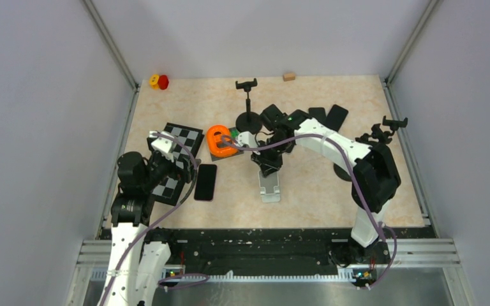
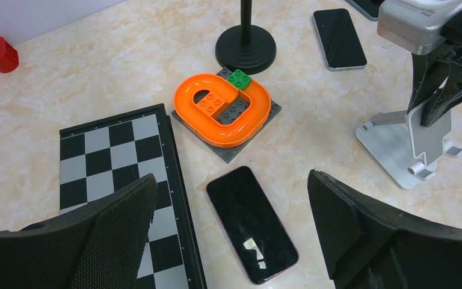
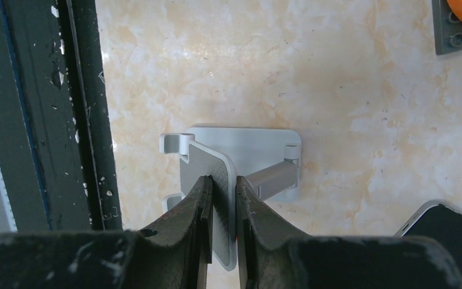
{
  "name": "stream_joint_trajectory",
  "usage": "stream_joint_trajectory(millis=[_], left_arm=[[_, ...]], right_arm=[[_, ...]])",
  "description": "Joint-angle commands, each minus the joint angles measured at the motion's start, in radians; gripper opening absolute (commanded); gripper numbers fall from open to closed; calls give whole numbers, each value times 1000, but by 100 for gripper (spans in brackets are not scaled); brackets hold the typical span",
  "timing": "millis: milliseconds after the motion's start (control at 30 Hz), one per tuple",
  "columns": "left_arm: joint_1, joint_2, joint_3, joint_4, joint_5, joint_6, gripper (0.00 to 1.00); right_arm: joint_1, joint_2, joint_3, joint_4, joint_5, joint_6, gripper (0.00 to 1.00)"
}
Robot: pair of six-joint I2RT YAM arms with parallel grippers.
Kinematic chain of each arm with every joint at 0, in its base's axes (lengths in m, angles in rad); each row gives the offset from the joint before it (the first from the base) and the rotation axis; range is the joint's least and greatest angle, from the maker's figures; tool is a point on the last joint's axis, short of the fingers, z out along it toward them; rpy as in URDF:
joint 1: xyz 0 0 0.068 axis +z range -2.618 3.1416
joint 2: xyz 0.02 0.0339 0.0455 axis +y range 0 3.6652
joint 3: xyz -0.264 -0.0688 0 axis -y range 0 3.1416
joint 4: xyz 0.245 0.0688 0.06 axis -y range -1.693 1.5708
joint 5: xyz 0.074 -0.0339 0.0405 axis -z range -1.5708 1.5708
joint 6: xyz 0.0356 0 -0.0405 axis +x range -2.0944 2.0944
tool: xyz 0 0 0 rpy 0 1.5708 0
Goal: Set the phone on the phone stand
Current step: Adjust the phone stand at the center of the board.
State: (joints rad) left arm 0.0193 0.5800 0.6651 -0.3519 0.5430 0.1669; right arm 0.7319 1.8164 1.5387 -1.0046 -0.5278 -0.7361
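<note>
The right claw [image 3: 222,183] is nearly closed, pinching the tilted back plate of the phone stand [image 3: 246,141], which sits about mid-width on the desk [image 2: 96,72], toward its near edge. The phone [image 2: 251,224] lies flat, screen up, on the left half of the desk, just beside the right edge of the chessboard [image 2: 114,162] and near an orange toy [image 2: 222,108]. The left claw [image 2: 230,179] hangs above the phone, jaws wide and holding nothing
</note>
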Motion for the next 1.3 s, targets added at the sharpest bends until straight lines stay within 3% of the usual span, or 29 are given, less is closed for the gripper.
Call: stream_joint_trajectory(millis=[0,433,567,667,733,767,867,1133,1267], left_arm=[[5,-6,-4,47,21,7,99],[5,1,-9,48,22,12,99],[5,5,-11,48,24,17,99],[5,9,-11,48,25,15,99],[5,10,-12,48,25,16,99],[5,11,-14,48,26,17,99],[4,24,-12,43,16,27,99],[-13,183,78,-180,-76,175,99],[-126,261,97,-234,-192,169,99]], right_arm=[[-29,-37,18,33,-16,-5,0],[-76,70,136,-12,-99,-30,0],[-90,73,125,-5,-100,-17,23],[-101,44,109,1,-90,-3,52],[-108,3,90,18,-78,15,76],[-111,-21,74,34,-68,25,83],[-116,-117,2,92,-22,61,90],[-142,-421,-299,267,67,138,91],[-186,-589,-480,401,67,188,92]])
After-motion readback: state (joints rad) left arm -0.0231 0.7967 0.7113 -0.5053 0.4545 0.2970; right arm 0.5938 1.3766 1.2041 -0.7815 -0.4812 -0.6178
